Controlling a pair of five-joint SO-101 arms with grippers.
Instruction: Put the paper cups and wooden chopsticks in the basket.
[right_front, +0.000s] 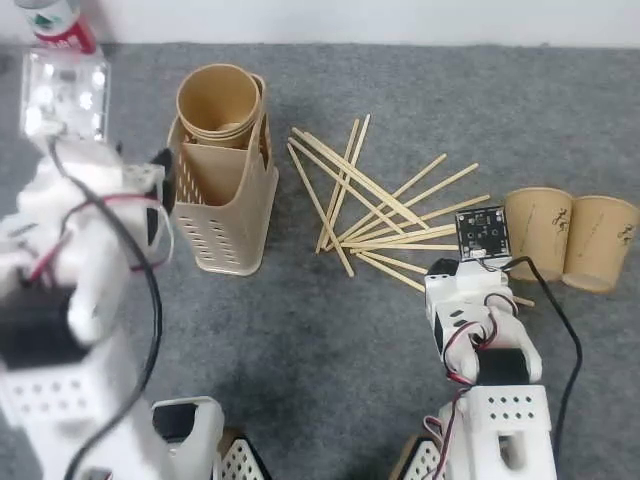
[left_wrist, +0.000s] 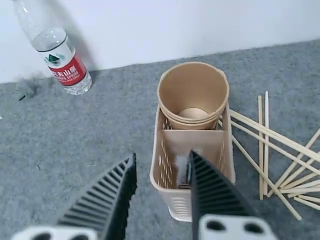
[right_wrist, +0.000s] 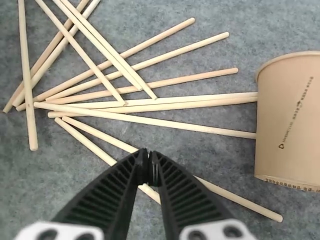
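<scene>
One chopstick (right_wrist: 225, 192) runs under the right hand (right_wrist: 148, 165) (tips together) — cup (right_wrist: 287, 120) beside

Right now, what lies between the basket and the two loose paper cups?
The high view shows scattered wooden chopsticks on the carpet between the basket and those cups.

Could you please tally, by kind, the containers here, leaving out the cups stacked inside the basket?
Beige perforated plastic basket: 1
Brown paper cups outside that basket: 2
Clear plastic bottle with red label: 1
Total: 4
</scene>
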